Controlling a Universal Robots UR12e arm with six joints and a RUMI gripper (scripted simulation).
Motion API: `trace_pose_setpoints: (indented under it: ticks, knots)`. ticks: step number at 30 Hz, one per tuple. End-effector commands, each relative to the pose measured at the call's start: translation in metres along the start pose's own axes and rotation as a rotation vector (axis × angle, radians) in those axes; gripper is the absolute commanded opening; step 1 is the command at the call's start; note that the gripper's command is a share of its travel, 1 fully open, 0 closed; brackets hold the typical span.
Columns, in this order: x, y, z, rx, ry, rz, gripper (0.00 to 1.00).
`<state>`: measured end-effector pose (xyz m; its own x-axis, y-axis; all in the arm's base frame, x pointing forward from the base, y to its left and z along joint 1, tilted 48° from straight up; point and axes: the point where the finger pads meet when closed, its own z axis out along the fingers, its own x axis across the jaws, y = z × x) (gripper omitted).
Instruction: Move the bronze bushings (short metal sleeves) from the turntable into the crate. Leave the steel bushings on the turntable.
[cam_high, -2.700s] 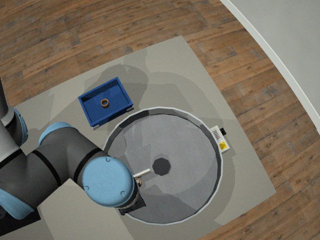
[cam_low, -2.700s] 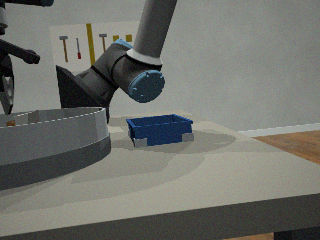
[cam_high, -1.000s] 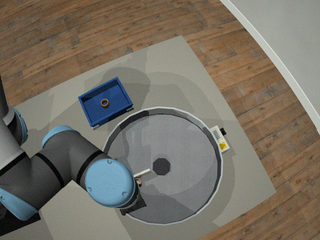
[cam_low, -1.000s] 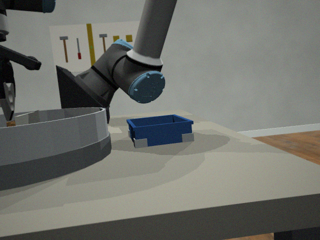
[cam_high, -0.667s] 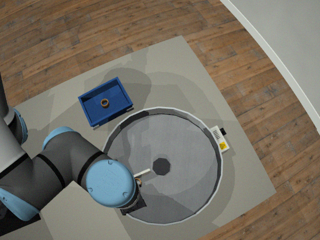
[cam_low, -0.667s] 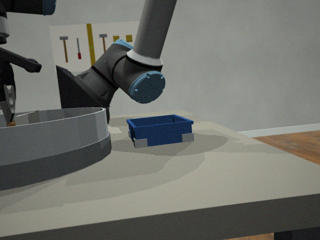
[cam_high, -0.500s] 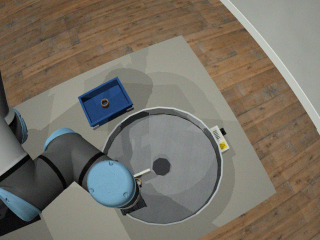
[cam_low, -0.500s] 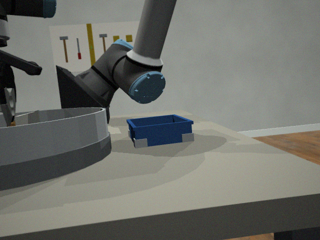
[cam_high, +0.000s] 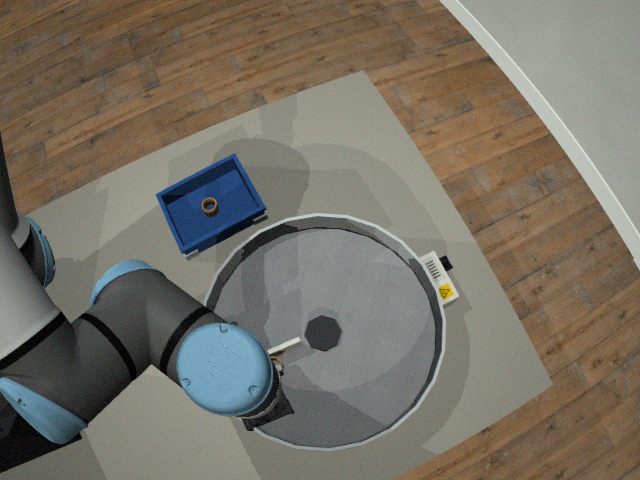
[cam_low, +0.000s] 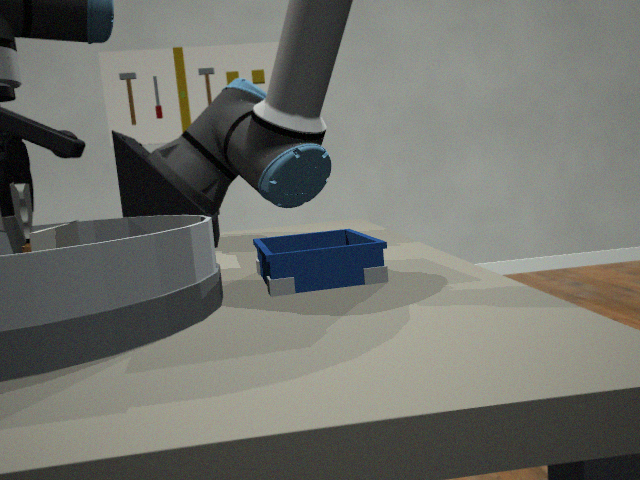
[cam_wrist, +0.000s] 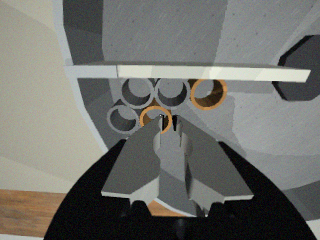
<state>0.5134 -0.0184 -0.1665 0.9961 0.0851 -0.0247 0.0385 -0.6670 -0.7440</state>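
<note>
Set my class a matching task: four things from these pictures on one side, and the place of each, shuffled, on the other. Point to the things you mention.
Things
1. Blue crate (cam_high: 227, 228) (cam_low: 325, 271)
2. Steel bushings (cam_wrist: 172, 105)
3. Yellow warning label (cam_high: 445, 291)
4. Dark octagon (cam_high: 323, 333) (cam_wrist: 305, 67)

Places
A. Middle of the turntable (cam_high: 328, 215) (cam_low: 103, 266) (cam_wrist: 160, 30)
B. Beside the turntable
C. On the white box (cam_high: 432, 264)
D. On the turntable, near its wall

Pairs: 1-B, 2-D, 3-C, 4-A

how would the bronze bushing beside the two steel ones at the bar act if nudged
The bronze bushing looks like rigid metal, so it likely won't flex. Standing on end, it would probably slide rather than roll. Pushed toward the bar, it would likely stop there.
</note>
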Motion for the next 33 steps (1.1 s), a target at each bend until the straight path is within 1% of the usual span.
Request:
trace_pose_setpoints:
  ticks: [1, 28, 29, 33]
  knots:
    - [0.0005, 0.0005, -0.0005, -0.001, 0.001, 0.0, 0.06]
    - [0.0005, 0.0005, -0.0005, -0.001, 0.001, 0.0, 0.06]
    - [0.0005, 0.0005, -0.0005, -0.001, 0.001, 0.0, 0.0]
    - [0.0005, 0.0005, -0.0005, -0.001, 0.001, 0.0, 0.0]
